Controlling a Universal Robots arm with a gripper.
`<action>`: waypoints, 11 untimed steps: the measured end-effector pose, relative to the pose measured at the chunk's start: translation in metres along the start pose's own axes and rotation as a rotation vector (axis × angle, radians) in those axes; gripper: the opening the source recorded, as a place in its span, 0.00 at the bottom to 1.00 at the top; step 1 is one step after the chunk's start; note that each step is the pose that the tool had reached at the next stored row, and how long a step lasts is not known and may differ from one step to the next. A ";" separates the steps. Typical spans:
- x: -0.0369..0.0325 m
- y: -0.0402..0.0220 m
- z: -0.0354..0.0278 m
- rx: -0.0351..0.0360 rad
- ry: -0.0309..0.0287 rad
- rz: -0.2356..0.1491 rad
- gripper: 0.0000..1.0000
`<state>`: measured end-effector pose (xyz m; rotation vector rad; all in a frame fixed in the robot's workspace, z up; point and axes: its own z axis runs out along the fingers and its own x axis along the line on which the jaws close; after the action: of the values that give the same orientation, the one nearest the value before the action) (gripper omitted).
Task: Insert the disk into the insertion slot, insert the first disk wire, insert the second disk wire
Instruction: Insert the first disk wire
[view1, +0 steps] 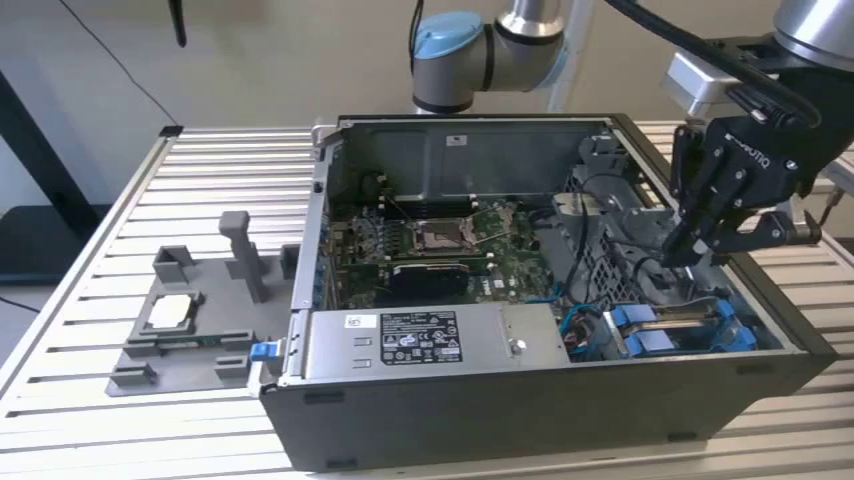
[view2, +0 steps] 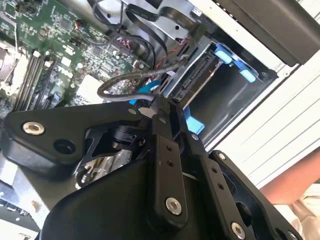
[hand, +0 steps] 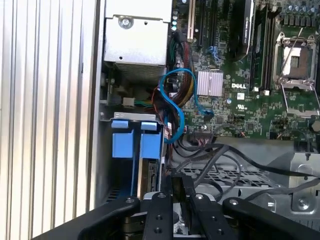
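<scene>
The disk (view2: 197, 75) stands edge-on in the insertion slot (view2: 220, 100), its blue carrier frame (hand: 135, 145) showing at the case's front corner (view1: 667, 335). My black gripper (view1: 687, 250) hangs over the drive cage at the exterior view's right. Both wrist views show its fingers pressed together just off the disk's connector edge. In the second wrist view the gripper (view2: 156, 107) pinches the small connector of a black disk wire (view2: 145, 90). The black braided wire (view2: 125, 82) loops beside it. In the first wrist view the gripper (hand: 176, 187) sits beside the blue carrier.
The open case (view1: 534, 400) lies on a slatted aluminium table (view1: 80, 400). A grey power-supply box (view1: 400, 340) fills the case's front, the motherboard (view1: 441, 245) lies behind it. A grey fixture (view1: 187, 310) stands left of the case. Loose cables (hand: 175, 100) crowd the cage.
</scene>
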<state>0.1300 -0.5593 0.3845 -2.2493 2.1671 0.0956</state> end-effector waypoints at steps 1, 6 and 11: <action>0.0027 0.0001 0.0006 0.0005 0.0010 0.000 0.19; 0.0143 0.0004 0.0029 0.0045 0.0076 0.000 0.19; 0.0162 0.0005 0.0033 0.0056 0.0095 0.000 0.19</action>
<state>0.1300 -0.5753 0.3803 -2.2515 2.1691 0.0788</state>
